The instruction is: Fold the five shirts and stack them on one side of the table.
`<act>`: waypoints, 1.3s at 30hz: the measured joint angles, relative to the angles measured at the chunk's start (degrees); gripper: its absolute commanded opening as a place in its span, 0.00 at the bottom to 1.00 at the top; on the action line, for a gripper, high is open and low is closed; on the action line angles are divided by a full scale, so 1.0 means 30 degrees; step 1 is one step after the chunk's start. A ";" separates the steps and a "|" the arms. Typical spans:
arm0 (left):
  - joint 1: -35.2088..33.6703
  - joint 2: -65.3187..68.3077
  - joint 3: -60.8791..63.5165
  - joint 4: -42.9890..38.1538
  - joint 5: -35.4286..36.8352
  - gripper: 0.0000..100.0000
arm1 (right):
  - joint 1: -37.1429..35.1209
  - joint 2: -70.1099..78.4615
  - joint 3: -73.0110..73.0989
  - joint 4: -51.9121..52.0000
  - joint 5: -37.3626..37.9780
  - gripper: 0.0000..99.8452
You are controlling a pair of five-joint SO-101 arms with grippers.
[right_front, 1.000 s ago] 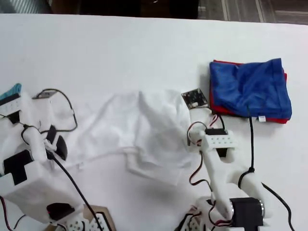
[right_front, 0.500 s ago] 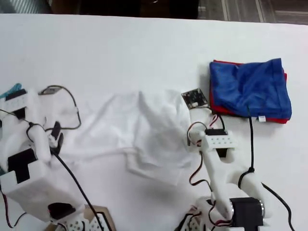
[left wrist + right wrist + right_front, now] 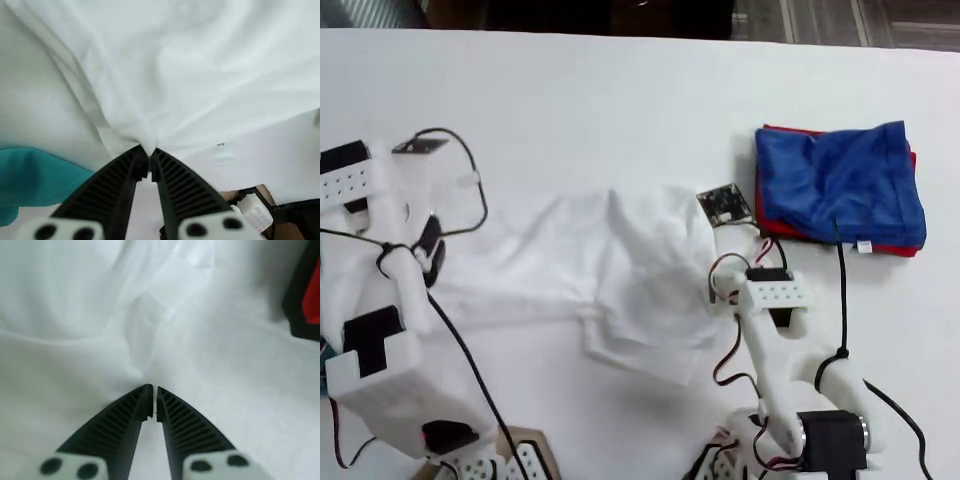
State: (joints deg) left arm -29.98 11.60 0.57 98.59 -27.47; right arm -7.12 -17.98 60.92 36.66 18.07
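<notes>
White worktop fills the scene, with a dark strip of room along its far edge. Spread loosely across the middle lies the white shirt, rumpled, one flap doubled over on its near side.

Left end effector is at the white shirt's left end, jaws pressed together on a pinch of its hem, and the cloth fans away from the tips in tight creases. Right end effector is at the white shirt's right end, likewise closed, with a small ridge of fabric gathered right at its tips.

Off the white shirt's right end sits the finished pile: a blue shirt folded on top of a red shirt, whose edge peeks out underneath. A small dark board lies between the white shirt's far right corner and that pile. The right arm's black cable runs up onto the blue shirt's near edge. At the white shirt's left end a black wire loop arches over the cloth, and a teal cloth shows just beside the left end effector.
</notes>
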 measured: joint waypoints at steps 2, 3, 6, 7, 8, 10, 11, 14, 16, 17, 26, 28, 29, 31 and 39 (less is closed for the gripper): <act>-0.0205 0.0000 0.0000 -0.0264 -0.0527 0.03 | 0.0000 0.0000 0.0000 0.0000 0.0000 0.02; -0.0352 0.0000 0.0000 -0.0440 -0.0733 0.03 | 0.0000 0.0000 0.0000 0.0000 0.0000 0.02; -0.0938 0.0000 0.0000 -0.0996 -0.0996 0.03 | 0.0000 0.0000 0.0000 0.0000 0.0000 0.02; -0.1084 0.0000 0.0000 -0.1055 -0.1114 0.03 | 0.0000 0.0000 0.0000 0.0000 0.0000 0.02; -0.1143 0.0000 0.0000 -0.1055 -0.1319 0.03 | 0.0000 0.0000 0.0000 0.0000 0.0000 0.02; -0.1084 0.0000 0.0000 -0.0879 -0.1700 0.03 | 0.0000 0.0000 0.0000 0.0000 0.0000 0.02; -0.0996 0.0000 0.0000 -0.0557 -0.1817 0.03 | 0.0000 0.0000 0.0000 0.0000 0.0000 0.02; -0.0176 0.0000 0.0850 0.0176 -0.1934 0.06 | 0.0000 0.0000 0.0000 0.0000 0.0000 0.02; 0.0176 0.0000 0.1758 0.0234 -0.1934 0.10 | 0.0000 0.0000 0.0000 0.0000 0.0000 0.02; 0.0205 0.0000 0.2139 0.0176 -0.1934 0.12 | 0.0000 0.0000 0.0000 0.0000 0.0000 0.02; -0.1084 0.0029 0.0410 0.0645 -0.2667 0.20 | 0.0000 -0.1055 -0.2110 0.3985 0.0000 0.02; -0.1495 0.0029 -0.1084 0.0762 -0.2667 0.20 | 0.0000 -0.1758 -0.3165 0.5304 0.0000 0.02; -0.1700 0.0029 -0.1875 0.0762 -0.2667 0.20 | 0.0000 -0.2139 -0.3663 0.5802 0.0000 0.02; -0.1817 0.0029 -0.3429 0.0645 -0.2315 0.20 | 0.0000 -0.2725 -0.4396 0.6564 0.0000 0.02; -0.1143 0.3985 -0.5333 -0.3810 0.1875 0.20 | -0.0821 -0.3048 -0.4806 0.7238 0.0000 0.02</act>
State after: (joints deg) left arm -33.41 23.56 -15.43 87.16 -21.85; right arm -9.58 -27.12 46.51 58.37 18.07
